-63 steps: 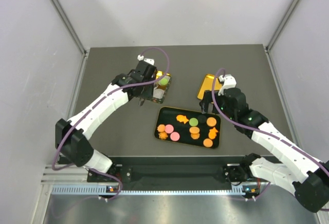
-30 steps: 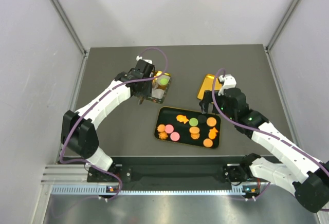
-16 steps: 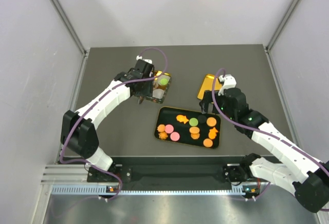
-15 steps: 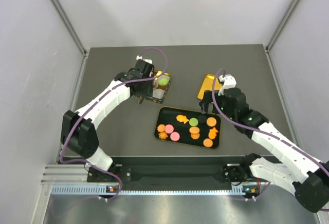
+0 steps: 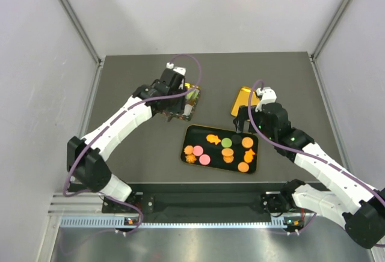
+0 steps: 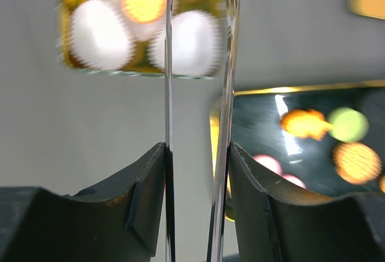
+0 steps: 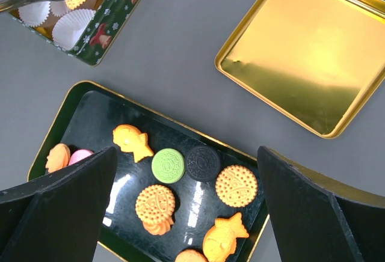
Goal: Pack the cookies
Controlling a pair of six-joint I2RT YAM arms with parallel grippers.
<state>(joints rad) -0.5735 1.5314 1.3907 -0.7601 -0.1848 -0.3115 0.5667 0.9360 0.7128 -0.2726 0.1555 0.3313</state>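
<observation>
Left gripper: closed partway on thin tongs. The two blades lie against its fingers with a narrow gap between them, and I see nothing in the gap.
Left arm: stretched forward and to the right, wrist above the green tin.
Green tin: holds white paper cups. One cup has an orange cookie; something green at the far edge is too blurred to name.
Right gripper: spread wide, holding nothing, above the far side of the black tray.
Right arm: bent, reaching forward and to the left.
Black tray: on the desk, near the tin but apart. In it lie the cookies, mostly orange, some pink and green, one dark.
Gold lid: inner side up, beyond the tray's far right corner.
</observation>
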